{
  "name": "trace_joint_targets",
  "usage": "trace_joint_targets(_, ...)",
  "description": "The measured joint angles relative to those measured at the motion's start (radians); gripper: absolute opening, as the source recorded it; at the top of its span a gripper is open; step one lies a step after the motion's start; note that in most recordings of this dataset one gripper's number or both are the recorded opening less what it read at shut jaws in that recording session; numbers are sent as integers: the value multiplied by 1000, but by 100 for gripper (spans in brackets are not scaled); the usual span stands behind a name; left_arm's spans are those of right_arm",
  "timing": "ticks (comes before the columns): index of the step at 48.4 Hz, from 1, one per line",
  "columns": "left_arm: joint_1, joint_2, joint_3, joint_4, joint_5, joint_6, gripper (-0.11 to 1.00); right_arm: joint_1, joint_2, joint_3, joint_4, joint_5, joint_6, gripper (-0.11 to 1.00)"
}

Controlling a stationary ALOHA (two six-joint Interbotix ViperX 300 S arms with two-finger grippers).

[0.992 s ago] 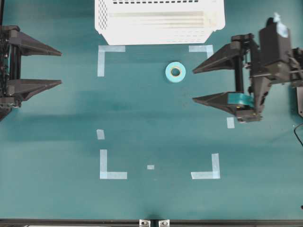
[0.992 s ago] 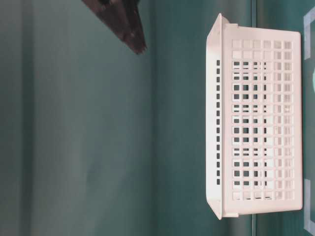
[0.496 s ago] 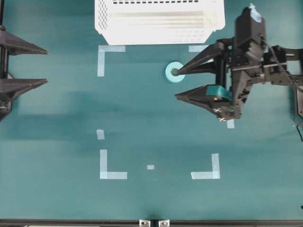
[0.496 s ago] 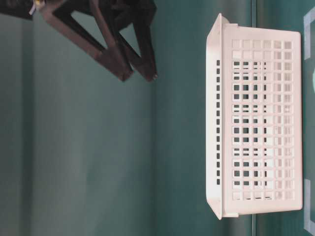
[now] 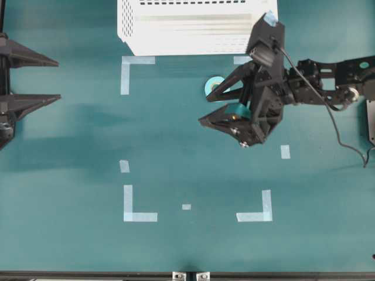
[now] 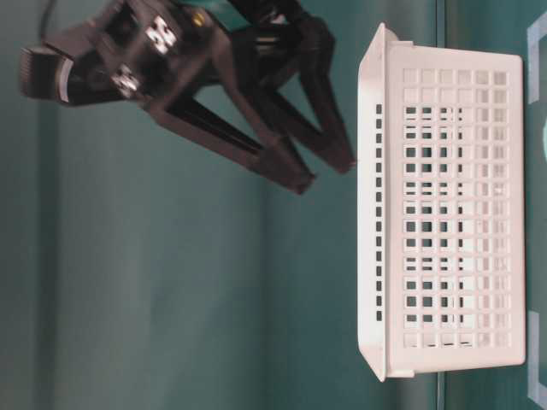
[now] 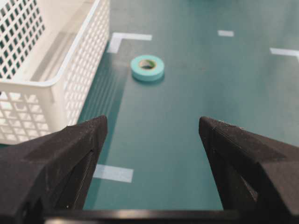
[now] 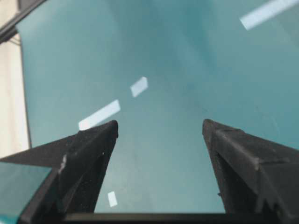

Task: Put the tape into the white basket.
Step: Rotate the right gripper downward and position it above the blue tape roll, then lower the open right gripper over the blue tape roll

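The tape [image 5: 211,82] is a small turquoise ring lying on the green table just in front of the white basket [image 5: 196,35]. My right gripper [image 5: 203,111] hangs open over the table, its upper finger crossing over the roll's near edge and nothing between its fingers. In the table-level view the right gripper [image 6: 328,177] points down toward the basket [image 6: 453,213] side. The right wrist view shows only bare table between the open gripper [image 8: 160,123]; the tape is out of that view. My left gripper [image 5: 58,80] stands open at the left edge, and its wrist view shows the gripper [image 7: 152,120] open, with the tape [image 7: 147,67] far ahead beside the basket [image 7: 56,70].
Pale-blue L-shaped corner marks [image 5: 137,61] [image 5: 139,215] [image 5: 256,215] and short strips [image 5: 285,151] [image 5: 124,166] are stuck flat on the table. A black cable [image 5: 343,137] trails from the right arm near the right edge.
The right arm has swung left from the table's right side to over the tape, tilting downward, jaws still open. The left gripper drew back slightly to the left.
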Motion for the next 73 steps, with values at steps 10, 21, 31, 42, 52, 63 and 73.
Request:
trace_joint_targets(10, 12, 0, 0, 0, 2, 0, 86, -38, 9, -2, 0, 48, 75, 86)
trace_joint_targets(21, 23, 0, 2, 0, 2, 2, 86, -72, 11, 0, -6, 91, 118, 86)
trace_joint_targets(31, 44, 0, 9, 0, 3, 2, 86, -104, 18, -26, -37, 141, 150, 86)
trace_joint_targets(42, 51, -2, 11, 0, 5, 2, 86, -129, 20, -153, -130, 354, 225, 85)
trace_joint_targets(52, 51, -2, 11, 0, 5, 2, 86, -135, 44, -279, -419, 629, 502, 85)
trace_joint_targets(63, 51, -2, 11, 0, 5, 2, 86, -117, 51, -342, -657, 962, 739, 85)
trace_joint_targets(73, 49, -2, 11, 0, 5, 2, 86, -103, 52, -341, -667, 1026, 842, 85)
